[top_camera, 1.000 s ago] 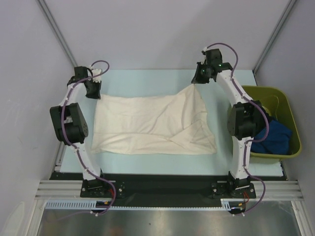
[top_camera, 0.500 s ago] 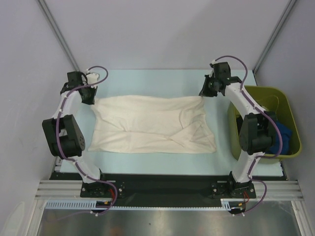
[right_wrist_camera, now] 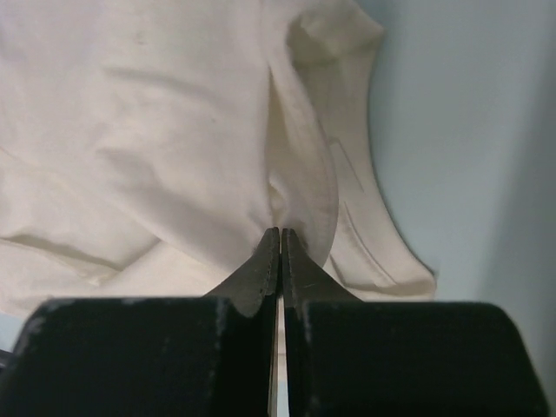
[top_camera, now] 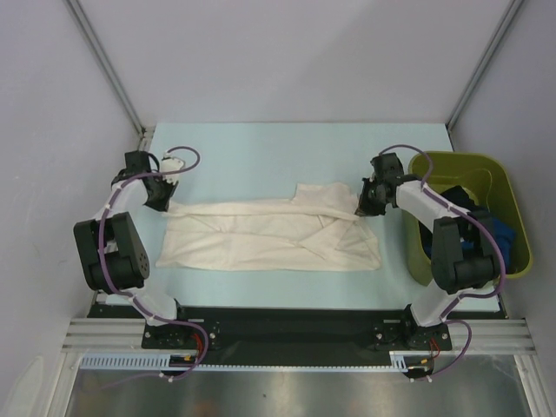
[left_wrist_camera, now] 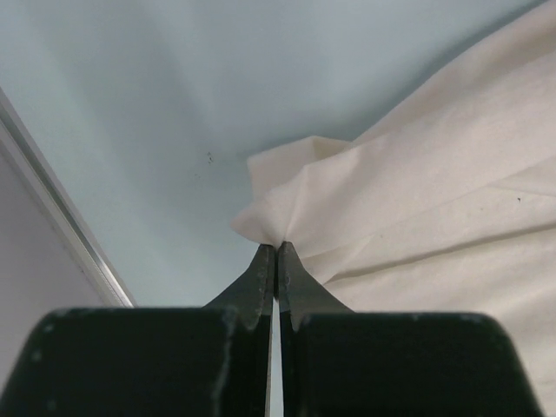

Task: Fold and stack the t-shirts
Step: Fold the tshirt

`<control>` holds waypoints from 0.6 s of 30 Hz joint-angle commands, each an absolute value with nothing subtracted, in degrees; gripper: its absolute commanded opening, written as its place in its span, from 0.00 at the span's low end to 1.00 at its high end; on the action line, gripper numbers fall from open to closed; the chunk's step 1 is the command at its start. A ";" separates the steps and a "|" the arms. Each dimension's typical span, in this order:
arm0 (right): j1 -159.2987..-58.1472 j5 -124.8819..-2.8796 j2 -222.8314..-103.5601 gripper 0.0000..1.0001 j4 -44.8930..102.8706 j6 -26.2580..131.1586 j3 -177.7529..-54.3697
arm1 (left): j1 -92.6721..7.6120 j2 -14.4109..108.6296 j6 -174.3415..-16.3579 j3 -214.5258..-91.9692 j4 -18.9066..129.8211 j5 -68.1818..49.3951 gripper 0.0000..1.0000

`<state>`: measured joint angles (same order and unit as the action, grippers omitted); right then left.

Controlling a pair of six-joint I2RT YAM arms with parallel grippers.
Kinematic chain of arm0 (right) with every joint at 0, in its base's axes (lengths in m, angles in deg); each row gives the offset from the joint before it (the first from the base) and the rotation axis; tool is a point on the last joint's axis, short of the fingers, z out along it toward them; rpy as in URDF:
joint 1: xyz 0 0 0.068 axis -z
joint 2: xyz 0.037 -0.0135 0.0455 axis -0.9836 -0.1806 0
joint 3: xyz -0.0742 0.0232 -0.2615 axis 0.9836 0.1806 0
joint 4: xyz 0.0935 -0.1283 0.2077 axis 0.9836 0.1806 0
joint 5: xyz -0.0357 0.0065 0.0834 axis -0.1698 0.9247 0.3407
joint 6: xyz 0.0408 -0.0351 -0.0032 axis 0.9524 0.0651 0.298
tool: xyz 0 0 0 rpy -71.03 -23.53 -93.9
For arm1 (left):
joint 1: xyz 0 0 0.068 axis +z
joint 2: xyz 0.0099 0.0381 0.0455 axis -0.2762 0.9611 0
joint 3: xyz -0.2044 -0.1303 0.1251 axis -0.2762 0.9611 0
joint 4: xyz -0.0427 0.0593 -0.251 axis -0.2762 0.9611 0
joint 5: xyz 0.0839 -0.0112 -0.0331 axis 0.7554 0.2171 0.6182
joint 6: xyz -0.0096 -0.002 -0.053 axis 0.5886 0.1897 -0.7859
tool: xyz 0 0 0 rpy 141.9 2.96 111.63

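A cream t-shirt lies spread across the pale blue table, its far edge drawn forward over the lower layer. My left gripper is shut on the shirt's far left corner; in the left wrist view the jaws pinch a bunched tip of cream cloth. At the shirt's far right corner, my right gripper is shut on the cloth. The right wrist view shows its tips closed on a hemmed fold of the shirt. Blue cloth and black cloth lie in the bin.
An olive-green plastic bin stands at the table's right edge, close beside the right arm. Grey walls enclose the table on the left, far and right sides. A metal rail runs along the table's left edge.
Both grippers have come down and toward the near side, dragging the shirt's far edge with them. The shirt now looks narrower front to back, with the far edge folded over.
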<state>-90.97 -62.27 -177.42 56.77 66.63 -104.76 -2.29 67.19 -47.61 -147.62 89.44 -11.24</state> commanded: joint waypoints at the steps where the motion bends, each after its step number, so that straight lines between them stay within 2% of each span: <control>1: -90.94 -65.88 -176.25 0.00 55.02 68.40 -103.27 | -1.18 66.10 -44.13 -147.00 87.00 -9.92 0.00; 5: -91.02 -66.60 -174.58 0.00 55.55 69.01 -100.29 | -0.12 64.43 -43.08 -146.29 86.74 -11.32 0.02; 7: -91.90 -65.38 -174.23 0.00 54.77 69.19 -98.45 | 0.49 63.99 -42.03 -146.29 87.53 -12.55 0.06; 9: -92.43 -65.19 -174.40 0.01 54.76 69.19 -98.00 | 0.67 63.81 -40.02 -146.99 89.19 -14.04 0.16; 10: -92.43 -65.63 -174.57 0.07 55.46 69.28 -98.17 | 1.10 63.73 -38.96 -147.43 90.68 -15.18 0.20; 11: -91.99 -66.07 -174.66 0.29 56.16 69.28 -98.43 | 1.28 63.55 -37.73 -148.13 94.35 -17.89 0.28; 12: -91.73 -66.51 -174.40 0.37 56.78 69.19 -98.78 | 1.72 63.37 -35.45 -149.53 96.30 -19.22 0.33; 15: -90.23 -67.47 -171.95 0.44 58.71 67.79 -100.54 | 3.56 63.20 -31.93 -153.57 103.25 -23.71 0.49; 16: -90.23 -67.91 -171.24 0.43 59.32 67.00 -102.11 | 3.66 63.63 -30.96 -154.46 105.53 -23.63 0.54; 18: -90.58 -68.36 -170.54 0.40 59.51 66.73 -103.88 | 3.48 64.16 -31.12 -156.22 106.43 -23.28 0.56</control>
<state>-90.71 -66.27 -174.47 58.87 68.16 -99.17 2.91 66.42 -35.65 -151.56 100.85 -18.69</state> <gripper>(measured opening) 0.413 0.546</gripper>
